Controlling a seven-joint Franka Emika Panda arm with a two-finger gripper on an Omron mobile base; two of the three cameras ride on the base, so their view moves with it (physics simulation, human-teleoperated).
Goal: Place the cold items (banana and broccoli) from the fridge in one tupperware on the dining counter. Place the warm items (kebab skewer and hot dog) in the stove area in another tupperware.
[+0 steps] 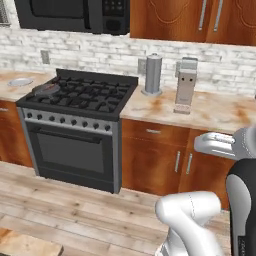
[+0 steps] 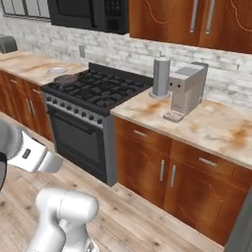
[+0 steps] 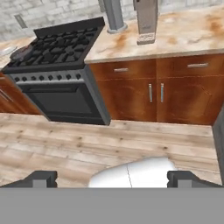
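My pincer (image 3: 111, 178) hangs released, its two dark fingertips (image 3: 42, 178) standing far apart at the bottom of the hand view, with nothing between them. Directly beyond the tips lies the pale wood plank floor (image 3: 109, 142), well apart from me.

Past the floor, ahead of the pincer, stands a run of red-brown wood cabinets (image 3: 153, 92) with slim metal handles. Ahead and to the left of the pincer is the stove area (image 3: 57, 70): a black gas range with cast grates, a row of knobs along the front and a dark oven door below. At its left side sits a dark round pan (image 1: 46, 89) holding something reddish that I cannot make out.

Left of the range, on the beige marbled countertop (image 1: 220, 112), rests a round grey plate (image 1: 20, 81). Right of the range, farther ahead of the pincer on the same top, a grey cylinder (image 1: 152, 74) stands upright close to the brick wall, and just right of it a boxy grey coffee machine (image 1: 186, 85).

Farthest and highest, a black microwave (image 1: 75, 15) hangs above the range, with wood wall cabinets (image 1: 200, 20) to its right
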